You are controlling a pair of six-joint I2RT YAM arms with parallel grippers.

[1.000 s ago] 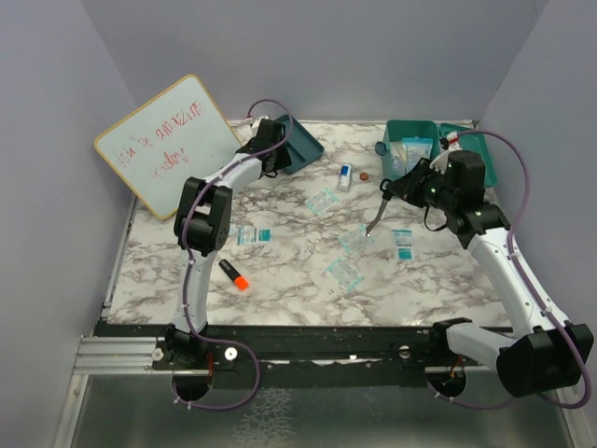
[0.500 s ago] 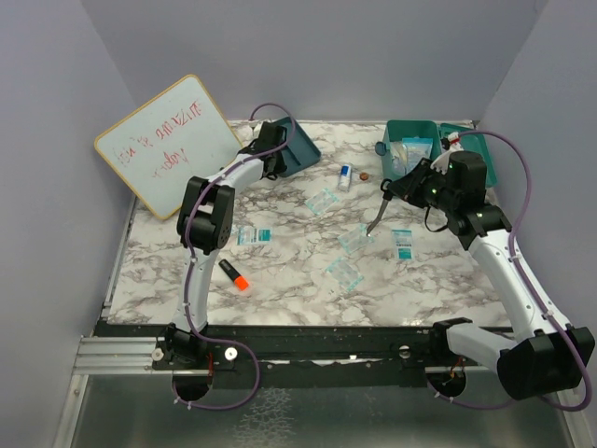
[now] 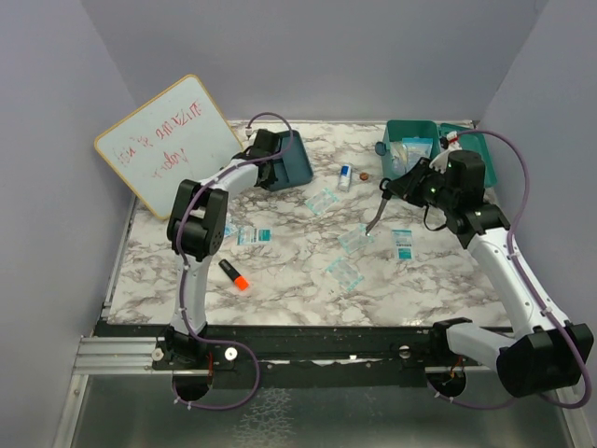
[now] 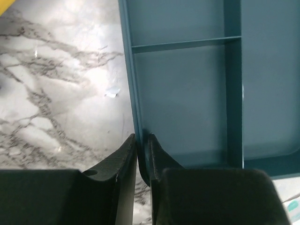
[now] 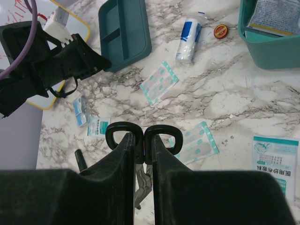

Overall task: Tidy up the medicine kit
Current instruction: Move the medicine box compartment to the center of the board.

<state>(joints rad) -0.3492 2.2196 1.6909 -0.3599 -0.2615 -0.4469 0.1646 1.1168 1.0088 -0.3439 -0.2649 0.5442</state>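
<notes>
The medicine kit (image 3: 403,131) is a teal box at the back right with its lid (image 3: 474,147) open; white packets lie inside it. It also shows in the right wrist view as the kit (image 5: 269,49). My left gripper (image 3: 272,166) is shut on the rim of the flat teal divided tray (image 3: 291,157) at the back middle. In the left wrist view one finger of that gripper (image 4: 142,138) sits on each side of the tray's (image 4: 187,93) edge. My right gripper (image 3: 386,189) hangs in front of the kit. It (image 5: 143,137) is shut on black-handled scissors (image 5: 164,127), whose blades (image 3: 375,220) point down.
A whiteboard (image 3: 168,140) leans at the back left. On the marble lie an orange marker (image 3: 235,275), a small white bottle (image 3: 345,175), a red cap (image 3: 365,175), plaster strips (image 3: 324,201) (image 3: 355,239) (image 3: 343,273) and sachets (image 3: 254,235) (image 3: 402,244).
My left gripper has closed onto the tray's rim, and the tray has swung slightly toward the front. The right arm and scissors have stayed put.
</notes>
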